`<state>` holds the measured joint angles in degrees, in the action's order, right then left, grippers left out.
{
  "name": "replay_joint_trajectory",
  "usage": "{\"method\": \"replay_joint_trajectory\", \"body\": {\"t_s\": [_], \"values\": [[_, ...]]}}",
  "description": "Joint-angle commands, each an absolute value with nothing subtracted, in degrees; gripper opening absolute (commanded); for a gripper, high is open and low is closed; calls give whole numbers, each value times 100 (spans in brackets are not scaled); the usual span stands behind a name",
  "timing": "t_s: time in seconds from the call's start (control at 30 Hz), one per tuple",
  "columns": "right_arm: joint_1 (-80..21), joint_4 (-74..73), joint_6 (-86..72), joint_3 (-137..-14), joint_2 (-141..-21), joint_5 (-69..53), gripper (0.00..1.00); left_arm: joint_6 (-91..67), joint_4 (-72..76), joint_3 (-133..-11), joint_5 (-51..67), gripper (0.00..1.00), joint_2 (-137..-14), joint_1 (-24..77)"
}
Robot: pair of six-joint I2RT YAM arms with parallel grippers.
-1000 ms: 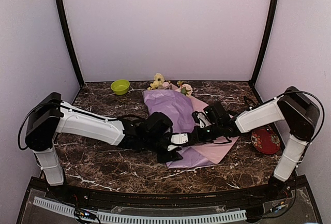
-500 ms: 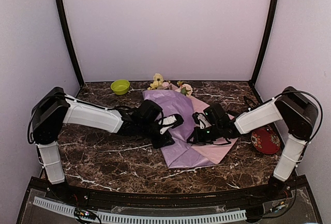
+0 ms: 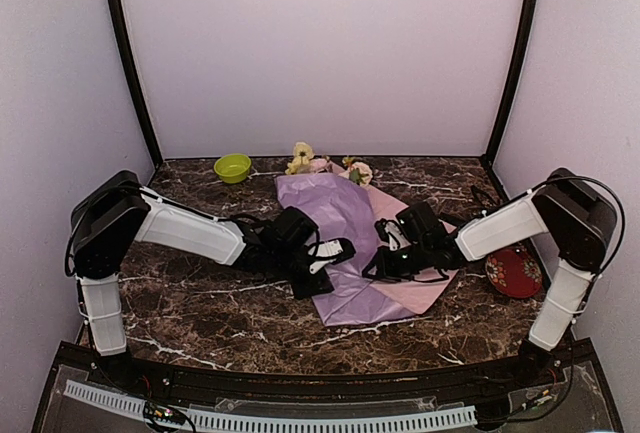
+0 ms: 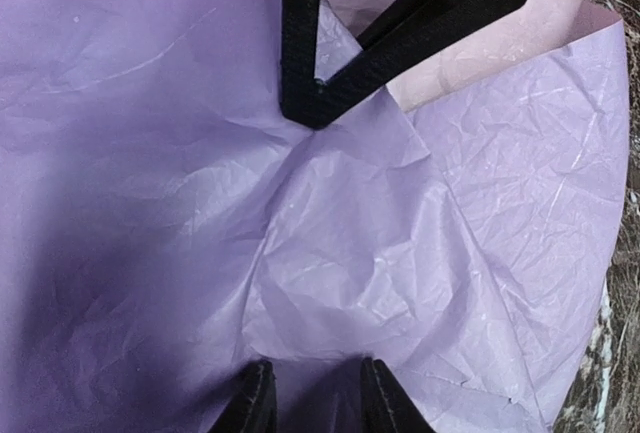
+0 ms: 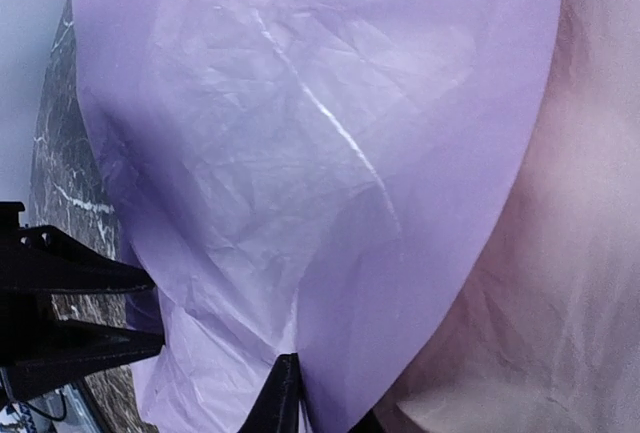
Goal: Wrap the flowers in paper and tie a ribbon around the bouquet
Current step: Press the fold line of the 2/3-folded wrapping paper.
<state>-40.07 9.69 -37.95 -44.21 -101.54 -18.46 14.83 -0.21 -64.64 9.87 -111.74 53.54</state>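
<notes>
Left claw point(image 4: 314, 401) part open, tips apart and low over the lilac paper point(image 4: 180, 203); contact unclear, nothing gripped. Right claw point(image 4: 308, 111) pinched nearly closed on a raised paper fold. Paper lies mid-table point(image 3: 200, 323); flowers point(image 3: 305, 158) at its far end.

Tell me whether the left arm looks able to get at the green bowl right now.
Probably yes: the bowl sits on bare table just beyond the arm, with nothing between them.

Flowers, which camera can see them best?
The top external view: the flowers peek out at the far end of the paper. Both wrist cameras show mostly that crinkly purple sheet, no flowers.
</notes>
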Motion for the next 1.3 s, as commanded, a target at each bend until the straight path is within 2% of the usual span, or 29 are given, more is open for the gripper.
{"method": "replay_joint_trajectory", "body": {"t_s": [0.0, 0.13, 0.3, 0.4, 0.5, 0.67, 0.9, 1.03, 1.27], "values": [[-3647, 351, -3638, -4211, -9856, -1377, 14, 1599, -656, -6149, 1013, 29, -11244, 5348], [-3274, -71, -3459, -4087, -9196, -1227, 26, 1566, -690, -6170, 1136, 30, -11261, 5353], [-3317, -687, -3033, -4534, -8612, -1310, 30, 1522, -627, -6147, 1176, 29, -11234, 5357], [-3631, -403, -2761, -4775, -8563, -1726, 28, 1487, -561, -6112, 1211, 29, -11222, 5353], [-3752, 581, -3068, -4679, -8814, -2927, 22, 1446, -498, -6066, 1226, 30, -11193, 5360], [-3773, 1460, -3681, -4474, -9613, -3213, 11, 1430, -460, -6021, 1159, 30, -11132, 5353], [-3729, 612, -3278, -4599, -10318, -2430, 8, 1377, -380, -5926, 1097, 32, -10841, 5361], [-3693, 160, -3107, -4682, -10523, -2113, 7, 1369, -362, -5713, 627, 33, -10522, 5487], [-3687, 121, -3075, -4683, -10620, -2149, 7, 1653, -352, -5232, 1, 34, -9936, 6096]]}}
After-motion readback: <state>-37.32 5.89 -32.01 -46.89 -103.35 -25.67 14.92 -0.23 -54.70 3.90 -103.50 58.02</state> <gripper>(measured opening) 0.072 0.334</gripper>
